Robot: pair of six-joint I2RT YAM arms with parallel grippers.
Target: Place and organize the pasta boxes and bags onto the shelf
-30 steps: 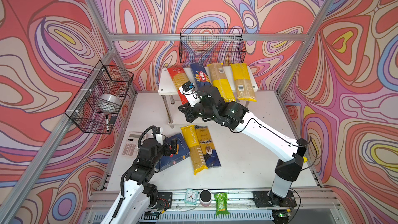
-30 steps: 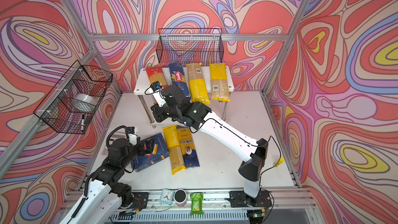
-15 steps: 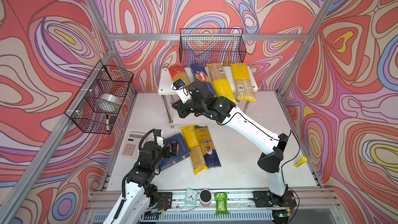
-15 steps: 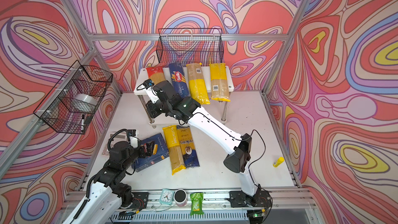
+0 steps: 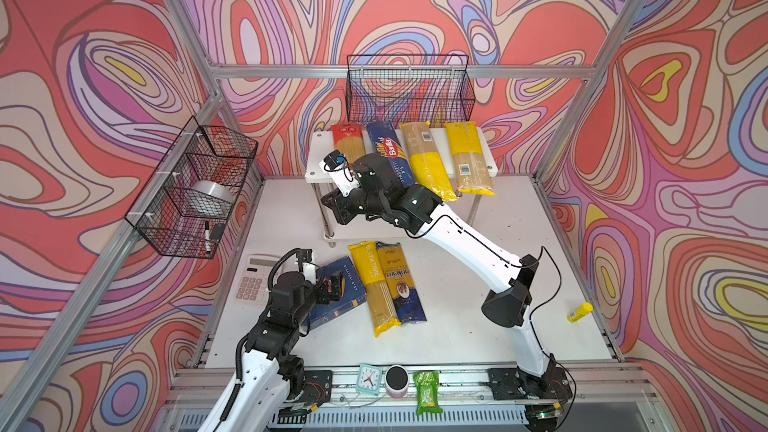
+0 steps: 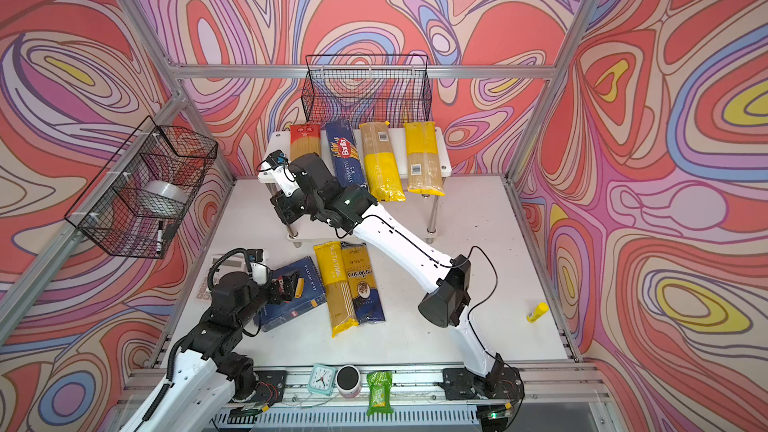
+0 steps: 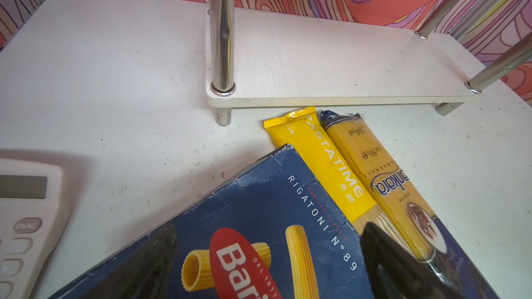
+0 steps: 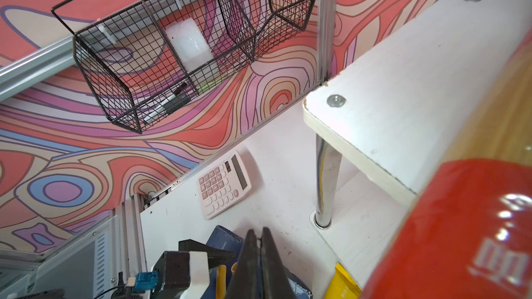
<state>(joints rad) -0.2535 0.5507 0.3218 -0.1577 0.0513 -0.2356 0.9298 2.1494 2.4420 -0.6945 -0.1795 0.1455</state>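
The white shelf (image 5: 318,149) carries a red bag (image 5: 347,141), the Barilla spaghetti box (image 5: 388,151) and two yellow-and-clear bags (image 5: 424,160) (image 5: 469,160) on its top board. My right gripper (image 5: 337,213) (image 8: 258,232) is shut with nothing in it, off the shelf's front left corner beside the red bag (image 8: 460,225). On the table lie the rigatoni box (image 5: 347,297), the yellow Pastatime bag (image 5: 374,288) and a blue-and-gold bag (image 5: 401,280). My left gripper (image 5: 334,284) (image 7: 270,231) is open just above the rigatoni box (image 7: 259,202), one finger over each side of its face.
The lower shelf board (image 7: 316,61) is bare. A calculator (image 5: 255,280) lies left of the rigatoni box. Black wire baskets hang behind the shelf (image 5: 409,89) and on the left wall (image 5: 191,189). A yellow stick (image 5: 579,312) lies far right. A clock (image 5: 369,378), a can and a green packet (image 5: 428,392) line the front rail.
My right arm has swung left, from over the red bag and spaghetti box to the shelf's front left corner, its elbow shifting left too. The left gripper has stayed over the rigatoni box.
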